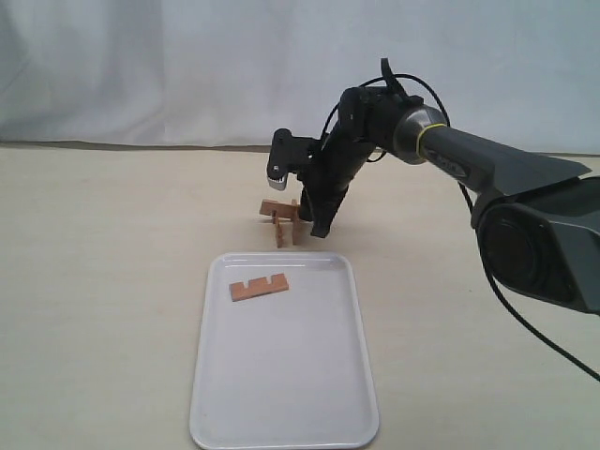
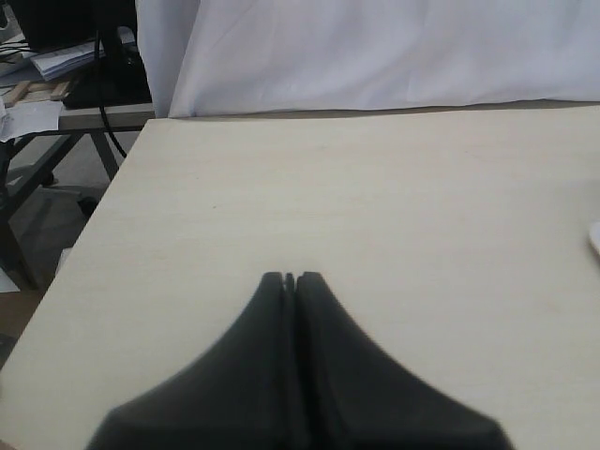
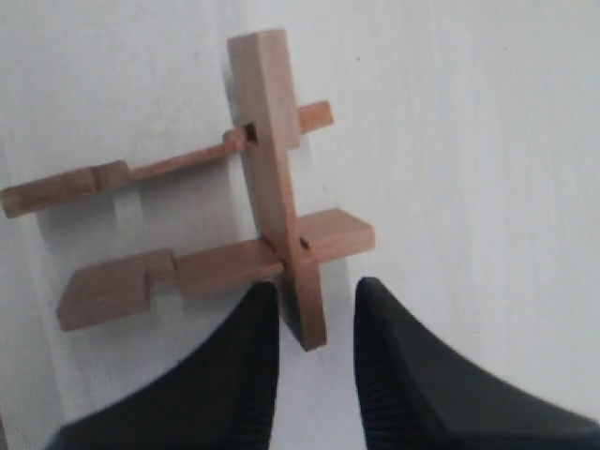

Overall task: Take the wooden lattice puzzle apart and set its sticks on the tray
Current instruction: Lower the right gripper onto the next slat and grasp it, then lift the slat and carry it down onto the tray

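Wooden stick [image 1: 259, 288] crosswise on tray [image 1: 281, 394], notches toward puzzle [image 1: 281, 217]

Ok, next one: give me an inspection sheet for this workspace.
Surface: pale table.
Job's things: one stick on the white tray; wooden lattice puzzle just beyond the tray in the exterior view, three slats interlocked.
Clutter: nothing seen.
Grippers: right gripper open astride one slat's end; left gripper shut, holding nothing.
Cables: black cable trailing by the right arm.
Surroundings: white backdrop; desk with papers beside the table.
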Controlling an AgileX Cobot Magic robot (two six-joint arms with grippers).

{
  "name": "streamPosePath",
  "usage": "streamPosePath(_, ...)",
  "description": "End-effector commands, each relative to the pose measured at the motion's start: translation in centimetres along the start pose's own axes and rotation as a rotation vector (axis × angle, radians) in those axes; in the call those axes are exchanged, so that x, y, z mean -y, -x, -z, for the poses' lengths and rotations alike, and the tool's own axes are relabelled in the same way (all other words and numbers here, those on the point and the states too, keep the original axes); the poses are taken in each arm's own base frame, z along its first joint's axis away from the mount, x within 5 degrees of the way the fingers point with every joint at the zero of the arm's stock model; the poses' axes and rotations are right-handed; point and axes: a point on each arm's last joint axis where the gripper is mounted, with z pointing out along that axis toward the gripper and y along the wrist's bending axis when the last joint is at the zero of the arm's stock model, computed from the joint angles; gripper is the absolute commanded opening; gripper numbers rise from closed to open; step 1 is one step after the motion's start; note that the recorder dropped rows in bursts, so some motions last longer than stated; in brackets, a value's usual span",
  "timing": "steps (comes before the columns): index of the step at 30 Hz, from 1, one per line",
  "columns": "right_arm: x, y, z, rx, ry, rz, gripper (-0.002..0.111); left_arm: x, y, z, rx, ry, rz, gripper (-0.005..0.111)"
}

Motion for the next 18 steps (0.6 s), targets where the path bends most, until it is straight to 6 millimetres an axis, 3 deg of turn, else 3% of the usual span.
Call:
streamPosePath(1, 0.2, 0.0, 0.2, 0.012, -0.009, 0.014, 0.014, 0.0, 0.1, 0.0, 0.016, 0.0, 0.002, 0.0)
streamPosePath(4, 0.2, 0.0, 0.2, 0.01, -0.005, 0.026, 0.004, 0.0, 0.1, 0.0, 0.016, 0.0, 0.002, 0.0)
streamPosePath(10, 0.0, 0.0, 0.4, 0.001, 0.016, 0.049, 0.004, 0.0, 0.1, 0.0, 0.016, 0.0, 0.002, 0.0)
streamPosePath(18, 0.7, 0.8, 3.7, 0.021, -0.015, 0.028, 0.004, 0.0, 0.1, 0.0, 0.016, 0.0, 0.002, 0.0)
